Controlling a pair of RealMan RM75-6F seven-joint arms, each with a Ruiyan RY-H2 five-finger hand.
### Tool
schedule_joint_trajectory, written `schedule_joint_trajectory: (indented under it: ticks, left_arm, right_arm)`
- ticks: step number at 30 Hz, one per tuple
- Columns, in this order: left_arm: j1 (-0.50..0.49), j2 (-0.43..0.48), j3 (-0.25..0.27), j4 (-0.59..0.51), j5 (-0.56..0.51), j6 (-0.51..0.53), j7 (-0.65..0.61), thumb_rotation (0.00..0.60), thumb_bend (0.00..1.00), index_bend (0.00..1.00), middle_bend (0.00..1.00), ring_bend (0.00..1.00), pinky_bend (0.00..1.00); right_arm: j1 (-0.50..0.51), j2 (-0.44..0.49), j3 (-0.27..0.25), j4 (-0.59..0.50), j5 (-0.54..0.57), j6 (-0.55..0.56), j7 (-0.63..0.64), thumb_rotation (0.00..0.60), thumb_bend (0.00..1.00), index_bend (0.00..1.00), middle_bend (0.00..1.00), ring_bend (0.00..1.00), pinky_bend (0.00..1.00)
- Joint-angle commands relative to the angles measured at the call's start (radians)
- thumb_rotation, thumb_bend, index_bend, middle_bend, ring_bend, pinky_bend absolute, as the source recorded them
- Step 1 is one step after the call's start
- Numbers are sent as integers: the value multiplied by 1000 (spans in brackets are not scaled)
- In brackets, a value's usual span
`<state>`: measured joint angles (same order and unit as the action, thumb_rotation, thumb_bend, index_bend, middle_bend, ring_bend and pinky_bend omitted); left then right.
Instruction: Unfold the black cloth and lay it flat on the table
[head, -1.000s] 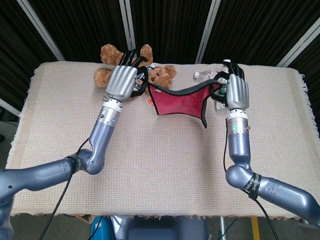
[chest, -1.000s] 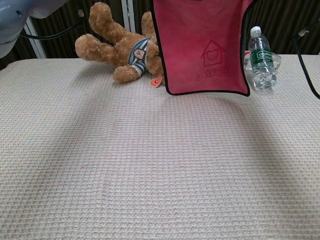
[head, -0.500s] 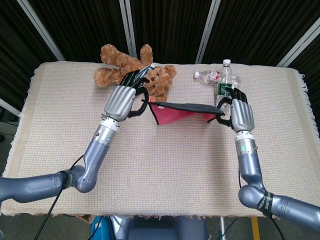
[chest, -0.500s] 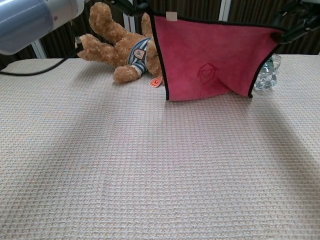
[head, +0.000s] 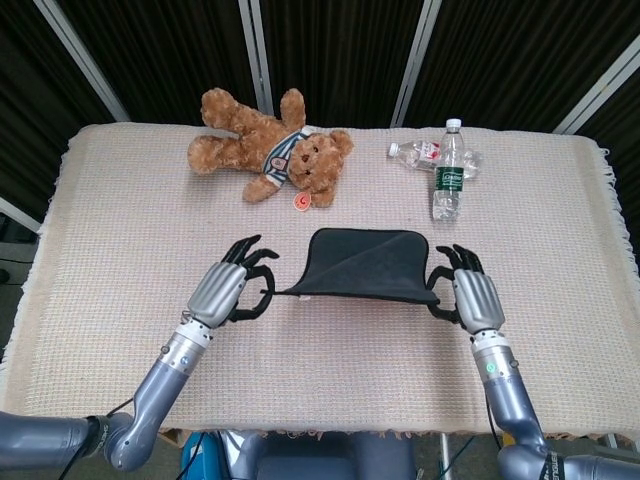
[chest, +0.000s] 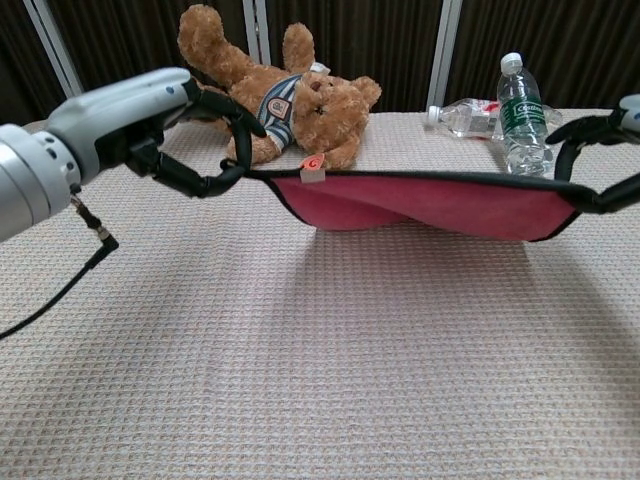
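Low over the woven table mat (head: 330, 350), the left hand (head: 228, 290) and right hand (head: 470, 297) pinch adjacent corners of the black cloth (head: 365, 265), stretched taut, red underside showing. At twelve o'clock, a plush teddy bear (head: 270, 150) and plastic bottles (head: 448, 170).

Head view looks steeply down from high at the near edge, taking in the whole beige woven-covered bench (head: 330, 360). Chest view sits low and close, facing across the bench toward dark curtains. Both share the brown plush teddy bear (head: 268, 148) (chest: 290, 95) and upright clear plastic water bottle (head: 447, 170) (chest: 521, 112).
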<state>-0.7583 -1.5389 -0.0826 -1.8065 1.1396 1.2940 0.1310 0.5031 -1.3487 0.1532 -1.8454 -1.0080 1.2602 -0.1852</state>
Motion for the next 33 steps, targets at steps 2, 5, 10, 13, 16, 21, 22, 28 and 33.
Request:
schedule_joint_trajectory:
  ticks: [2, 5, 10, 13, 16, 21, 22, 28, 33]
  left_arm:
    - [41, -25, 36, -8, 38, 13, -9, 600, 500, 609, 216, 0, 0]
    - [64, -34, 48, -11, 56, 17, -16, 600, 500, 609, 216, 0, 0]
    - [94, -34, 66, -16, 79, 22, -28, 600, 500, 608, 216, 0, 0]
    - [116, -26, 87, -19, 99, 24, -37, 600, 501, 608, 216, 0, 0]
    - [136, -21, 105, -16, 120, 19, -48, 600, 500, 608, 216, 0, 0]
    - [165, -29, 125, -3, 149, 6, -61, 600, 500, 608, 216, 0, 0]
    - [170, -35, 127, 1, 153, 3, -64, 600, 500, 608, 216, 0, 0]
    - [190, -66, 133, 29, 151, -24, -63, 600, 500, 606, 217, 0, 0]
    - [199, -91, 135, 51, 141, -51, -55, 600, 500, 604, 216, 0, 0]
  right_arm:
    - [-35, -35, -52, -7, -52, 16, -8, 600, 586, 669, 164, 34, 0]
    - [-52, -51, -80, -10, -84, 28, -26, 600, 586, 675, 164, 34, 0]
    - [-76, -67, -116, -12, -118, 41, -46, 600, 586, 677, 164, 34, 0]
    - [-96, -74, -139, -9, -136, 51, -50, 600, 586, 677, 164, 34, 0]
    - [-114, -82, -153, 2, -155, 56, -42, 600, 586, 677, 164, 34, 0]
    - [-136, -100, -170, 29, -177, 48, -30, 600, 585, 677, 164, 34, 0]
    - [-140, -105, -172, 37, -179, 45, -24, 600, 585, 677, 164, 34, 0]
    - [-157, -130, -182, 72, -191, 25, -1, 600, 585, 677, 164, 34, 0]
    - [-169, -143, -190, 93, -201, 14, 12, 600, 585, 676, 164, 34, 0]
